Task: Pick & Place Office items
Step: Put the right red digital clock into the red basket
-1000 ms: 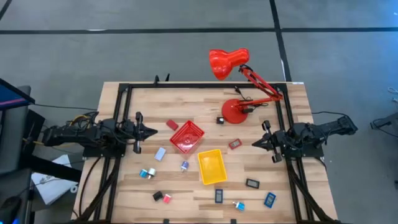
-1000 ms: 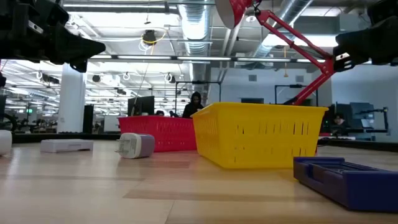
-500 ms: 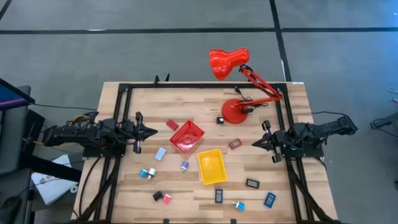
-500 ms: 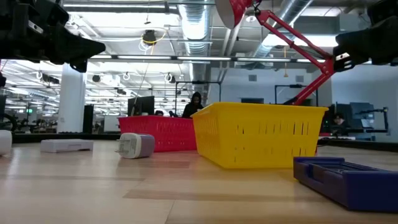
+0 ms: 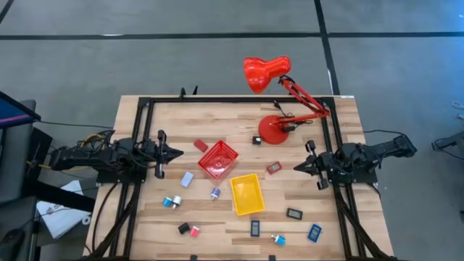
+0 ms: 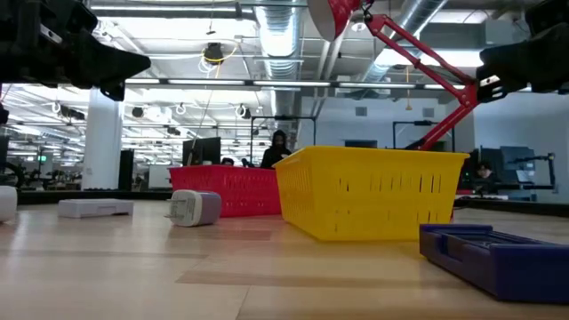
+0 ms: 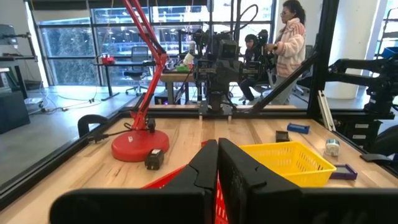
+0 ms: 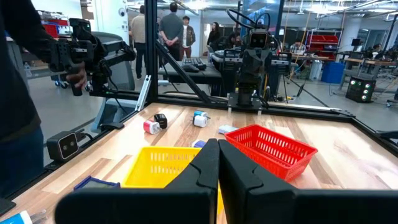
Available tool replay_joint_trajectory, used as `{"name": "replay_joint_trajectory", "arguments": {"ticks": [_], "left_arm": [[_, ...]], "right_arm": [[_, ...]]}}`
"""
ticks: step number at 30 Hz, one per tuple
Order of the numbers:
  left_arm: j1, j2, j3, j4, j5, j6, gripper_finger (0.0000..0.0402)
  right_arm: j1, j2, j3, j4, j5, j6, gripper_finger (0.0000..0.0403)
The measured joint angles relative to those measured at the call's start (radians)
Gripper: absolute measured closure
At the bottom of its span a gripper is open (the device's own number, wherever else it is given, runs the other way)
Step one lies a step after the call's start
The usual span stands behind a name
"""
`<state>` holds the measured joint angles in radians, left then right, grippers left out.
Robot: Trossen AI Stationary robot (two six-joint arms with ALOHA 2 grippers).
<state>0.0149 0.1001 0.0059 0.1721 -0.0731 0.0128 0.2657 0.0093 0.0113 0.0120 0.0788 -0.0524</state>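
Small office items lie scattered flat on the wooden table: a red block (image 5: 201, 145), a grey-white piece (image 5: 187, 179), a blue-and-white piece (image 5: 215, 193), blue and black pieces (image 5: 171, 202), a black and a red piece (image 5: 189, 230), a red flat piece (image 5: 273, 168), dark rectangles (image 5: 293, 214) and a blue one (image 5: 314, 233). My left gripper (image 5: 179, 153) hovers shut at the table's left side, above the surface. My right gripper (image 5: 296, 167) hovers shut at the right side. In each wrist view the fingers (image 7: 217, 163) (image 8: 218, 163) are closed together and hold nothing.
A red square tray (image 5: 218, 159) and a yellow tray (image 5: 247, 194) stand mid-table. A big red desk lamp (image 5: 279, 129) stands at the far right with its head (image 5: 265, 73) beyond the far edge. A black frame (image 5: 239, 99) runs around the table. People stand in the room beyond.
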Motion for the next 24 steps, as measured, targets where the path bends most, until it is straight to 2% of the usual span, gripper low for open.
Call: {"name": "replay_joint_trajectory", "arguments": {"ticks": [8,13,17,24], "left_arm": [[-0.001,0.000,0.000,0.005,-0.003,-0.003,0.0394],[-0.001,0.000,0.000,0.018,-0.006,-0.064,0.0394],[0.000,0.000,0.000,0.023,-0.005,-0.118,0.0394],[0.000,0.001,0.000,0.050,-0.027,-0.124,0.0398]], "right_arm": [[0.000,0.000,-0.002,0.012,0.001,0.000,0.0403],[0.000,-0.004,-0.002,0.041,0.001,0.000,0.0403],[-0.015,-0.002,-0.002,0.090,0.032,-0.022,0.0403],[-0.032,-0.003,-0.002,0.192,0.038,-0.024,0.0403]]}}
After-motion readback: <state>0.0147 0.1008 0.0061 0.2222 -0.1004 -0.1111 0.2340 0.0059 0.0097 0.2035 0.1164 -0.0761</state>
